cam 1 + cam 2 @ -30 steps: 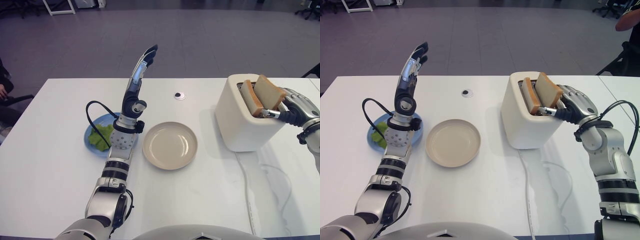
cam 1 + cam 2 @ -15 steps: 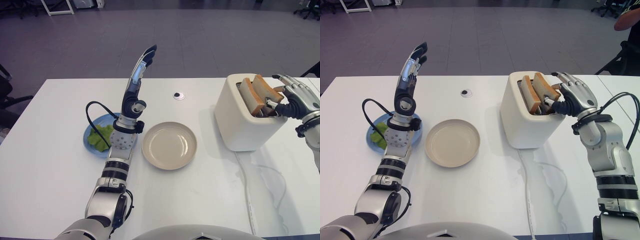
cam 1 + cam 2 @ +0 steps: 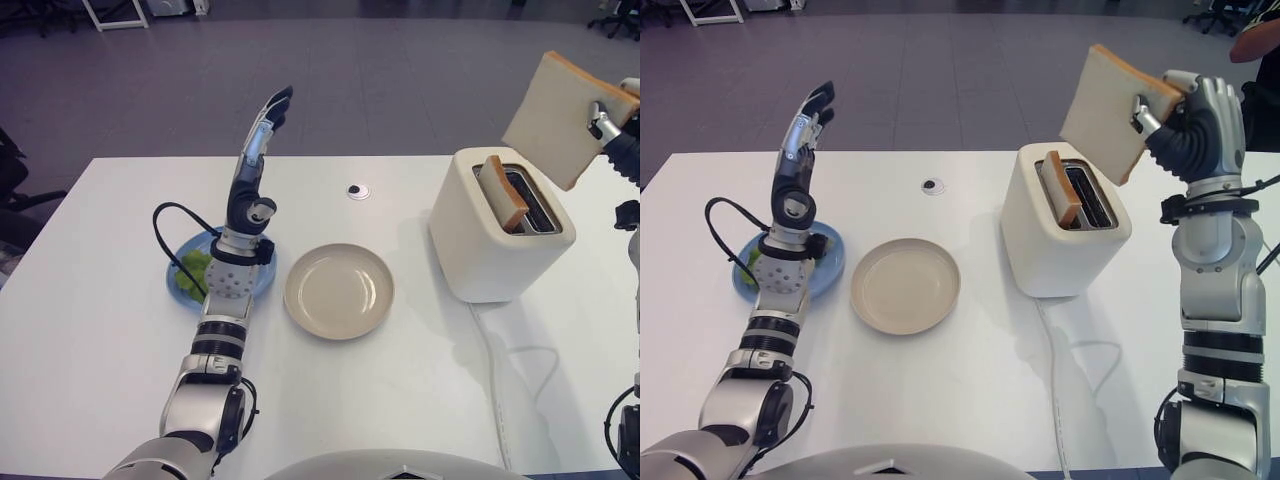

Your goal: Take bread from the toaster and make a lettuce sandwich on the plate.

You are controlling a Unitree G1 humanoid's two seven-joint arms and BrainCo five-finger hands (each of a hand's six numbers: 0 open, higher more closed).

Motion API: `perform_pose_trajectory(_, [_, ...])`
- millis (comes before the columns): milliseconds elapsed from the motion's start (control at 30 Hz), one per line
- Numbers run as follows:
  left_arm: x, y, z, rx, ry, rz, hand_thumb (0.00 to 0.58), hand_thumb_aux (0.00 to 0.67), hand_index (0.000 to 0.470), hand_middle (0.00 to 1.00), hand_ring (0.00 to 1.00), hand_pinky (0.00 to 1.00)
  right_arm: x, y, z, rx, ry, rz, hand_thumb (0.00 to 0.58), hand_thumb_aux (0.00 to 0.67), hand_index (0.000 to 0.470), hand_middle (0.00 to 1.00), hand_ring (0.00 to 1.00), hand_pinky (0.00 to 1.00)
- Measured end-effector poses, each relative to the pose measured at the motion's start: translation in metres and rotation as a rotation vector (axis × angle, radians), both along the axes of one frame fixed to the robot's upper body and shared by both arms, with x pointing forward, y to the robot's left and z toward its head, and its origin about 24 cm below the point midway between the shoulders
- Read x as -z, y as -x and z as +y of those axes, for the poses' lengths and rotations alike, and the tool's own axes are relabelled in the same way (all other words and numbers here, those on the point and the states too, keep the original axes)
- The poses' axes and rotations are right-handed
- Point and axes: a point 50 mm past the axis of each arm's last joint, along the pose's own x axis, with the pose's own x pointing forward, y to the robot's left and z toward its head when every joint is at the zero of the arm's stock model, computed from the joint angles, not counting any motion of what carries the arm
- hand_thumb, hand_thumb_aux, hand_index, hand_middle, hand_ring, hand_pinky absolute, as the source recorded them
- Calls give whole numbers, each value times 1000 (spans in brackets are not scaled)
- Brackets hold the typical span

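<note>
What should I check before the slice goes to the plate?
1. Slice gripped by right hand: ok.
2. Slice clear of toaster: ok, held above it.
3. Plate bare: ok.
4. Left hand off the path: ok, open, raised over the blue dish, left of the plate.
5. Second slice seated in its slot: ok.
6. Lettuce ready on the dish: ok, partly hidden by the arm.

At frame left, the left hand [image 3: 798, 165] is made of silver and black links, tipped in black; a white dotted wrist shell [image 3: 225, 282] and a looped black cable [image 3: 168, 206] are attached. At right, the right hand [image 3: 1195, 125] is cased in grey.
</note>
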Motion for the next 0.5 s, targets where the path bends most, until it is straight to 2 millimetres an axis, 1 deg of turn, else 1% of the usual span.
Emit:
perform_pose_trajectory(67, [-3,0,10,-42,-33,-13,0,0,0,0,0,0,-6,3,8,-58,-24,-31,580,670,470,1000,1000,1000])
perform_pose_trajectory(100, [-6,1,18,-76,-69,-24,0,0,0,0,0,0,-12,5,16,-109,-38,-53,580,670,470,1000,1000,1000])
perform_pose_trajectory(167, [-8,1,28,-133,-129,-37,0,0,0,0,0,0,-18,8,27,-191,-64,-63,580,670,470,1000,1000,1000])
perform_pose_trajectory(200, [-8,1,31,-157,-176,-37,0,0,0,0,0,0,-19,9,33,-229,-71,-54,580,670,470,1000,1000,1000])
perform_pose_trajectory(267, [-6,-3,44,-264,-337,-19,0,0,0,0,0,0,-16,11,56,-359,-91,-18,580,670,470,1000,1000,1000])
perform_pose_trajectory(333, [-4,-7,63,-399,-509,9,0,0,0,0,0,0,-10,14,81,-490,-94,36,580,670,470,1000,1000,1000])
perform_pose_trajectory(400, [0,-6,84,-503,-691,55,0,0,0,0,0,0,2,17,108,-621,-98,114,580,670,470,1000,1000,1000])
perform_pose_trajectory(433, [4,-4,92,-529,-755,86,0,0,0,0,0,0,11,19,118,-669,-102,162,580,670,470,1000,1000,1000])
perform_pose_trajectory(500, [14,0,103,-550,-844,153,0,0,0,0,0,0,28,20,132,-724,-114,249,580,670,470,1000,1000,1000])
